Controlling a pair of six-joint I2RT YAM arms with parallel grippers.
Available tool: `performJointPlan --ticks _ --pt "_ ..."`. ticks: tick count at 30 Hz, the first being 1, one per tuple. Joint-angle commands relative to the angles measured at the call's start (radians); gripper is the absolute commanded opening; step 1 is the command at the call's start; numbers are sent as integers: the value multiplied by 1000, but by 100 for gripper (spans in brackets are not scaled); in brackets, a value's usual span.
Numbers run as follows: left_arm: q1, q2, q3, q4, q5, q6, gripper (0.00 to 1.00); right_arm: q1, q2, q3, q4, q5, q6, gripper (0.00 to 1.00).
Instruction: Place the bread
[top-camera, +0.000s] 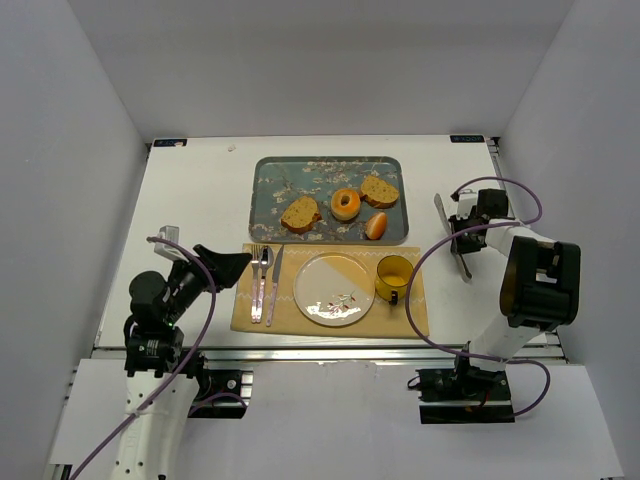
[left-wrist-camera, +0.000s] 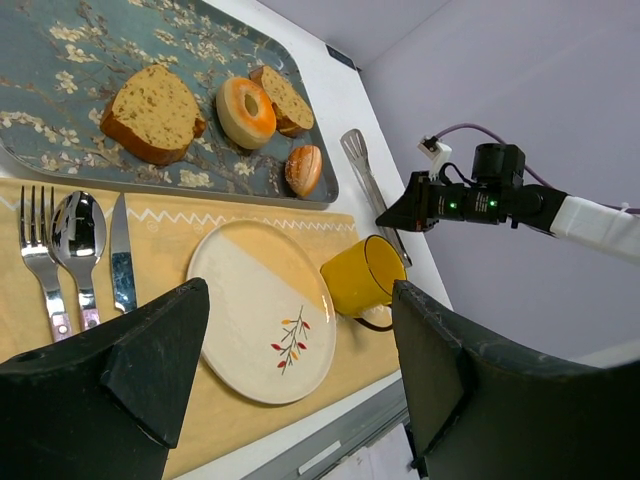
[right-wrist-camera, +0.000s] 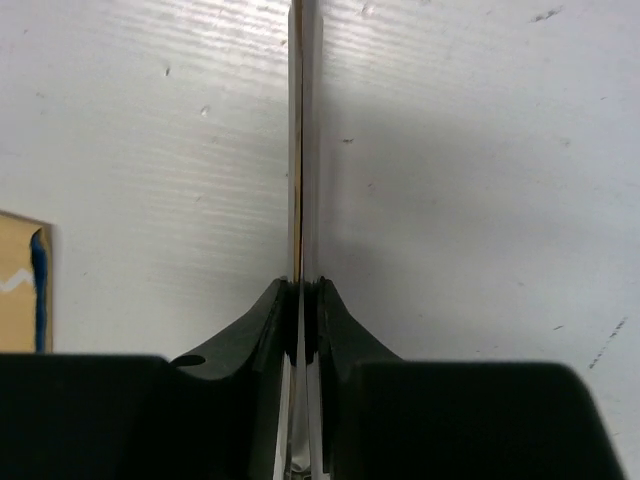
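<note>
The bread (top-camera: 379, 190) is the small, darker-crusted slice at the right of the floral tray (top-camera: 268, 175), behind the donut (left-wrist-camera: 245, 112) in the left wrist view, where the bread (left-wrist-camera: 287, 99) partly shows. My right gripper (top-camera: 460, 236) is low over the table right of the mug, shut on a pair of metal tongs (top-camera: 441, 209). In its wrist view the gripper (right-wrist-camera: 303, 300) pinches the two tong blades (right-wrist-camera: 303, 140) together. My left gripper (top-camera: 236, 264) hovers open and holds nothing at the left end of the placemat; the left gripper (left-wrist-camera: 300, 300) looks across the plate.
A larger, lighter bread slice (top-camera: 300, 213) and a small orange bun (top-camera: 376, 226) also lie on the tray. On the yellow placemat (top-camera: 415, 318) are a white plate (top-camera: 310, 305), a yellow mug (top-camera: 393, 277), and a fork, spoon and knife (top-camera: 265, 283).
</note>
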Motion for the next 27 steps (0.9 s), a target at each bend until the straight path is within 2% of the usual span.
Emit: performJointPlan --ticks 1,6,10,16,27 --pt "2 -18 46 -28 -13 11 83 0 -55 34 -75 -69 -23 10" --pt "2 -31 49 -38 -13 8 83 20 -151 159 -114 -235 -31 7" --pt "2 -42 47 -31 -16 -3 83 92 -175 220 -139 -304 -23 13" --pt "2 -41 66 -49 -19 2 83 259 -150 288 -131 -320 32 23" --pt "2 -53 69 -60 -27 0 83 385 -101 369 -142 -304 -12 31"
